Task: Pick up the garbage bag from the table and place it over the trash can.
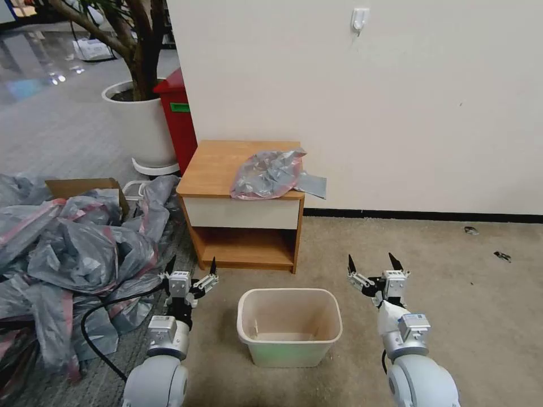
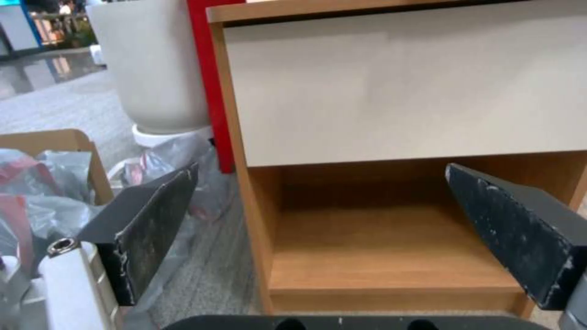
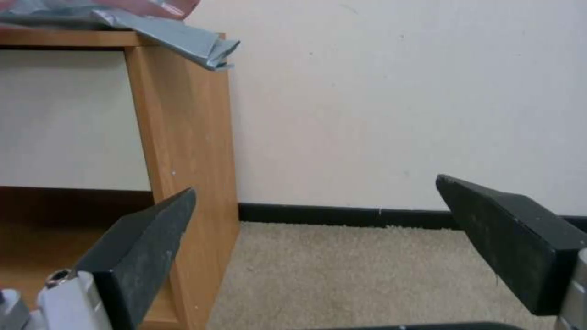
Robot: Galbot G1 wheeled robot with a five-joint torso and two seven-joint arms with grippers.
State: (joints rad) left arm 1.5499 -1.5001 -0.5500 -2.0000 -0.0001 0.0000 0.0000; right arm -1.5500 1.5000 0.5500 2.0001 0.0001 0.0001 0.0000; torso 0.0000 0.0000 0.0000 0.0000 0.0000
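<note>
Two glossy white, rounded arms ending in silver-grey wrist blocks. Left gripper (image 1: 191, 267) and right gripper (image 1: 373, 263) tipped with black, wedge-shaped fingers (image 2: 153, 220) (scuffed pale along the edges). Black cable looping beside the left arm.

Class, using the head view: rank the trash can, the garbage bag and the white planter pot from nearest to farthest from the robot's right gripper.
From the right gripper:
1. Trash can, on the floor just to its left.
2. Garbage bag, on the table ahead, at its right edge.
3. White planter pot, far left, beyond the table.
</note>
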